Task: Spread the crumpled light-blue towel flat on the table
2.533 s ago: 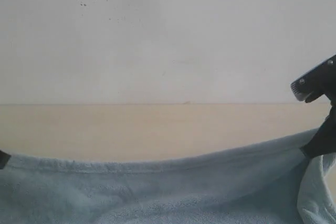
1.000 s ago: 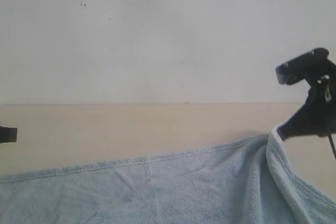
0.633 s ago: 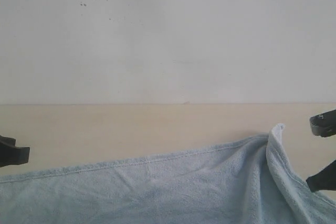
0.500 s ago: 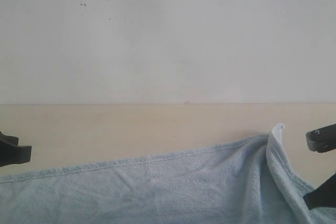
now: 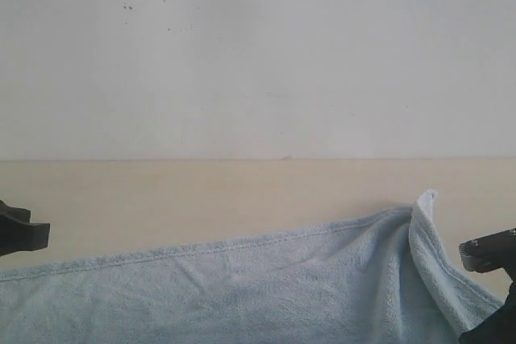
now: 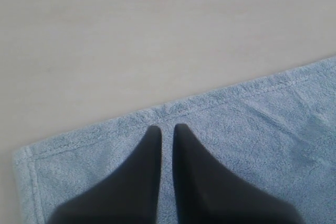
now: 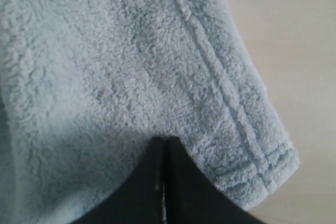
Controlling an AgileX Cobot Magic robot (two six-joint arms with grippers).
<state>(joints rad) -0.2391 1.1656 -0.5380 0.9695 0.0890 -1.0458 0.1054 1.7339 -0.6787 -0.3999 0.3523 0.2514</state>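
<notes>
The light-blue towel (image 5: pixel 242 288) lies mostly flat over the near part of the beige table (image 5: pixel 242 191), and its hemmed far edge runs slantwise. Near the right end a fold (image 5: pixel 422 207) stands up. My left gripper (image 5: pixel 20 235) hovers at the left end. In the left wrist view it (image 6: pixel 166 128) is just inside the towel's hem (image 6: pixel 252 85), its fingers a narrow gap apart with nothing between them. My right gripper (image 5: pixel 484 333) is low at the far right. In the right wrist view it (image 7: pixel 165 140) is shut, tips over the towel (image 7: pixel 131 51) near a corner (image 7: pixel 281 163).
A white wall (image 5: pixel 258 54) rises behind the table's far edge. Bare table (image 6: pixel 131 40) stretches beyond the towel's hem. A dark part of the right arm (image 5: pixel 488 251) sits above the right gripper.
The towel's far edge dropped from taut and lifted to lying on the table. The right gripper left the raised fold and sank to the lower right. The left gripper edged inward.
</notes>
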